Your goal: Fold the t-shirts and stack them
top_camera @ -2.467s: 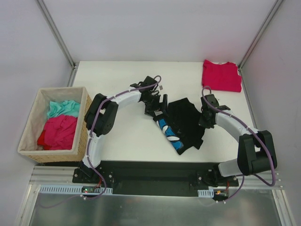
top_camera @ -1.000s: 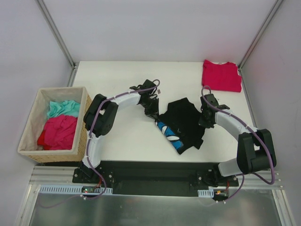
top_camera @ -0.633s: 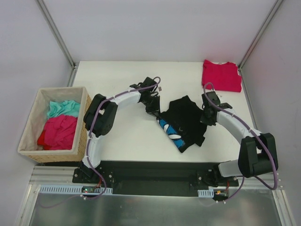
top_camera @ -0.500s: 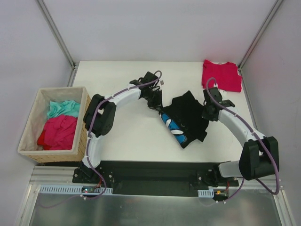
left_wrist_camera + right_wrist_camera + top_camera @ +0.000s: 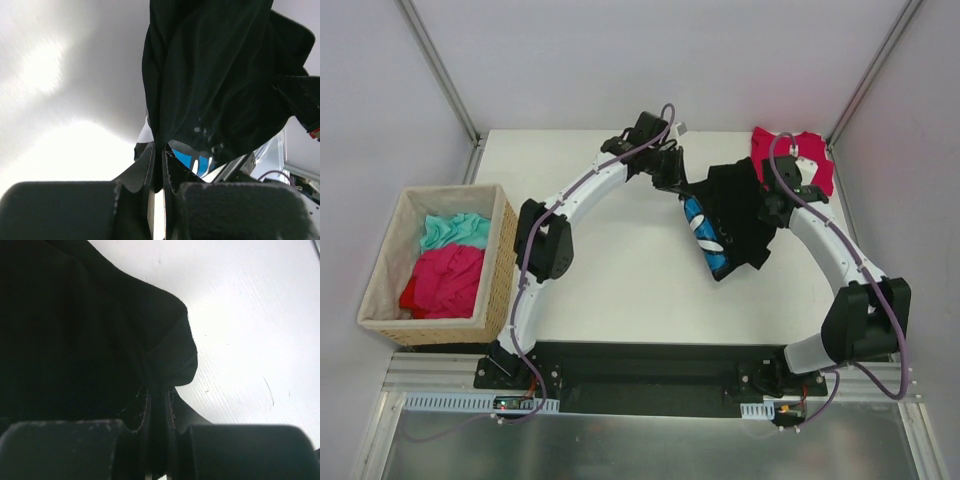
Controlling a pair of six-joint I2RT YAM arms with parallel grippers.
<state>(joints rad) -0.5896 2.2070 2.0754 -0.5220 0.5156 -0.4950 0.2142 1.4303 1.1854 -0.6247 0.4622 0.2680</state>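
Note:
The black t-shirt (image 5: 740,205), with a blue and white print (image 5: 705,235) on its left side, hangs bunched between both arms above the table's back right. My left gripper (image 5: 682,182) is shut on its left edge; in the left wrist view the cloth (image 5: 215,75) rises from between the closed fingers (image 5: 172,170). My right gripper (image 5: 772,200) is shut on the right edge, black cloth (image 5: 75,330) pinched between its fingers (image 5: 172,405). The folded crimson-red t-shirt (image 5: 815,150) lies at the back right corner, partly behind the right arm and the black shirt.
A woven tan basket (image 5: 502,262) at the left holds teal (image 5: 455,230) and pink (image 5: 445,282) garments. The white table (image 5: 610,260) stretches between basket and arms. Slanted frame posts (image 5: 440,65) rise at the back corners.
Both arms have lifted the black t-shirt off the table and carried it back and to the right, toward the red t-shirt. The left gripper closed on it; the right stayed shut on it.

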